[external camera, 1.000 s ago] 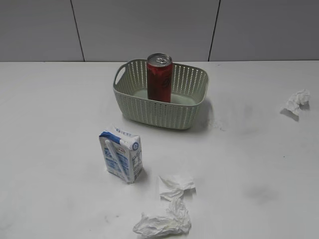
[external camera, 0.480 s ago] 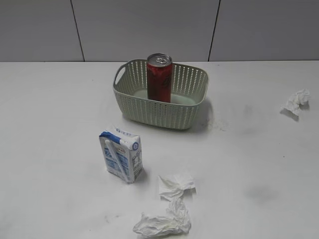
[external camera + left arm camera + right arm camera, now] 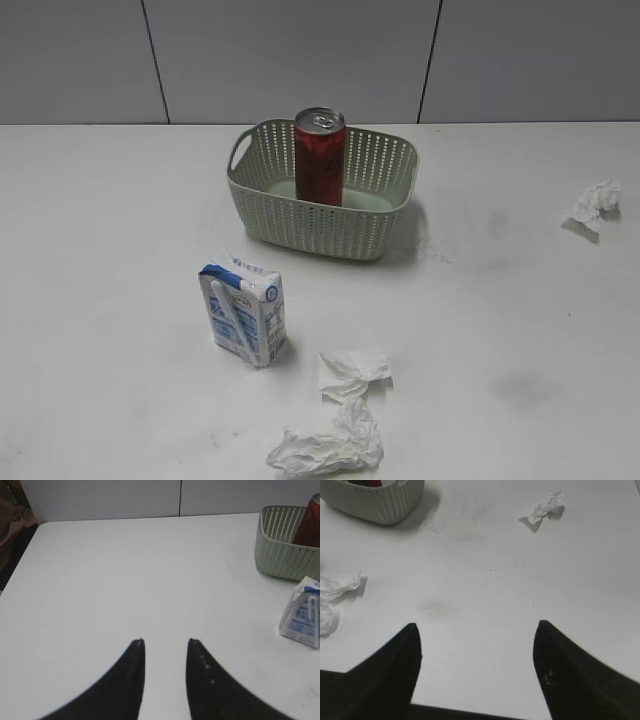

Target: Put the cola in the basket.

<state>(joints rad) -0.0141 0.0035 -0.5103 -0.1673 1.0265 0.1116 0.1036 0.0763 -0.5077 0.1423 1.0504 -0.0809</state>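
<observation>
White table [image 3: 120,200] with a grey panelled wall behind it, taking up the top strip of the exterior view. The table has a few faint smudges, nothing fancy.

The can [image 3: 320,156] is standing inside the basket [image 3: 310,222], upper middle of the frame. It's upright, long axis vertical, silver top and pull tab facing up, and its upper part pokes well above the basket rim. It sits near the middle of the basket floor. From the left wrist view you only catch a red sliver of the can [image 3: 309,526] at the far right edge, behind the lattice wall of the basket [image 3: 277,550].

A blue-and-white carton [image 3: 244,310] stands on the table in the lower left-middle, well apart from the basket, with a straw stuck on its side. Just right of it and lower down are two crumpled tissues [image 3: 342,415], one nearly touching the other. Another crumpled tissue [image 3: 596,203] sits alone at the right edge.

No arm shows in the exterior view. The left gripper [image 3: 165,642] hangs over bare table with a narrow gap between its fingers, holding nothing. The right gripper [image 3: 476,630] is spread wide, also holding nothing, above bare table with the basket corner [image 3: 380,502] at the upper left of its view.
</observation>
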